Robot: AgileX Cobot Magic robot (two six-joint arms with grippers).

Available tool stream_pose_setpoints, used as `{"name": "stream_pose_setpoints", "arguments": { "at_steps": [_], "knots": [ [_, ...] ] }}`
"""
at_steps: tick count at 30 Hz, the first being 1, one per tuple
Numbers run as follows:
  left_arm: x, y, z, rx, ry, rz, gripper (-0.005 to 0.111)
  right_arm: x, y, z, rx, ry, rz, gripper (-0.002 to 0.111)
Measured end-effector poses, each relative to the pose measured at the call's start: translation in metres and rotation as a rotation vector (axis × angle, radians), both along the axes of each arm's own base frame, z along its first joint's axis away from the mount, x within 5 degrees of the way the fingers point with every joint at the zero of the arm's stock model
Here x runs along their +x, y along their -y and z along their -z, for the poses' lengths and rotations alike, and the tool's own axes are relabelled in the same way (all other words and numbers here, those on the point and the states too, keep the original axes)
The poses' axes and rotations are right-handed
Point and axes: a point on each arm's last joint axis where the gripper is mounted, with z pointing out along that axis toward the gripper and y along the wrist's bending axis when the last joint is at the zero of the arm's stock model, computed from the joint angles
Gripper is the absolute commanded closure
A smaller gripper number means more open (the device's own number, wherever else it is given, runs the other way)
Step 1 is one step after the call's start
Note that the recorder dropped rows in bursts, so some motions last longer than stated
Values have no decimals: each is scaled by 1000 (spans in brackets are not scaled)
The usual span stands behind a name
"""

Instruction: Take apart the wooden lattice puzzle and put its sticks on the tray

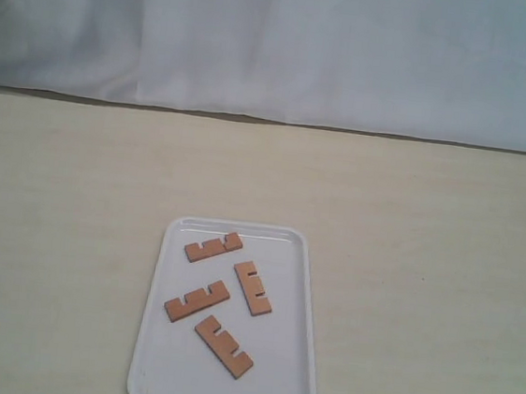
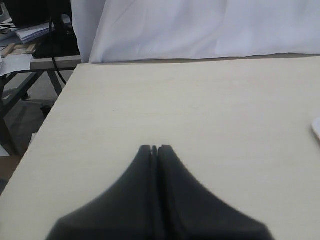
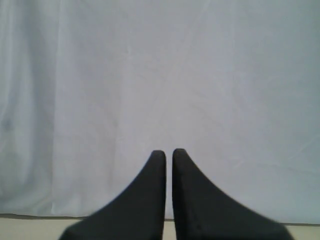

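Four short, flat, light-brown notched wooden sticks (image 1: 213, 246) lie apart at differing angles on the large white rectangular tray (image 1: 284, 350), well away from the closed, empty left gripper (image 2: 154, 148) and right gripper (image 3: 169, 152); which is nearer I cannot tell.

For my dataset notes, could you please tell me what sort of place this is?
Probably a lab set-up for recording: a pale table, a white cloth backdrop hung behind it, and a cluttered desk beside it.
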Motion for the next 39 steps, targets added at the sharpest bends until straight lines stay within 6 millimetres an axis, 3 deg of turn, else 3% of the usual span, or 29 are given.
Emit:
{"name": "stream_pose_setpoints", "arguments": {
  "at_steps": [7,18,39],
  "knots": [
    [0,0,0,0,0,0,107,6,-1,15,59,-55,-26,104],
    [0,0,0,0,0,0,107,28,0,95,72,-249,-17,104],
    [0,0,0,0,0,0,107,28,0,102,53,-313,-21,104]
  ]
}}
